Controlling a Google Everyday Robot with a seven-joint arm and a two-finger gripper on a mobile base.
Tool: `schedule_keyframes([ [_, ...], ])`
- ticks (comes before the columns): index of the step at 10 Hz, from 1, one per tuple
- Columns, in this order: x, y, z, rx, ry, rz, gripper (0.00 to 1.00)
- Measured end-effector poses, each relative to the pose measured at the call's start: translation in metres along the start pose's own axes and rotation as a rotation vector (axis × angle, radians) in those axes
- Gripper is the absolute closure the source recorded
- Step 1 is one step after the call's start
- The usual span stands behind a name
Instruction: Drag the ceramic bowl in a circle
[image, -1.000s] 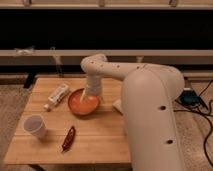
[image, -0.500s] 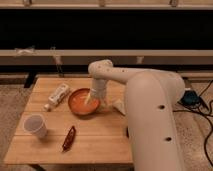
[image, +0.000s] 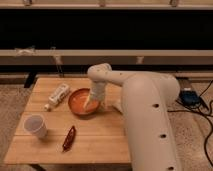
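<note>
The ceramic bowl (image: 81, 102) is a shallow glossy orange dish with a darker rim, sitting near the middle of the wooden table (image: 100, 140). My white arm reaches in from the right and bends down over the bowl. The gripper (image: 93, 103) is at the bowl's right side, down inside or on its rim. The arm hides the right edge of the bowl.
A white bottle (image: 57, 96) lies on its side left of the bowl. A white cup (image: 36, 126) stands at the front left. A dark red packet (image: 69, 138) lies in front of the bowl. A blue device (image: 190, 96) with cables sits on the floor at right.
The arm's wrist has shifted right and the bowl has stayed in place. The bottle, cup and packet have not moved.
</note>
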Motion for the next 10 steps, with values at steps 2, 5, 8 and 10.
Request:
schedule_keyframes([
  [2,0.001,0.0,0.0,0.008,-0.007,-0.004,0.48],
  [5,0.005,-0.001,-0.003,0.011,-0.02,0.011,0.79],
  [8,0.019,-0.001,-0.007,0.038,-0.002,0.013,1.0],
  [10,0.031,-0.003,-0.016,0.055,0.005,0.024,1.0],
])
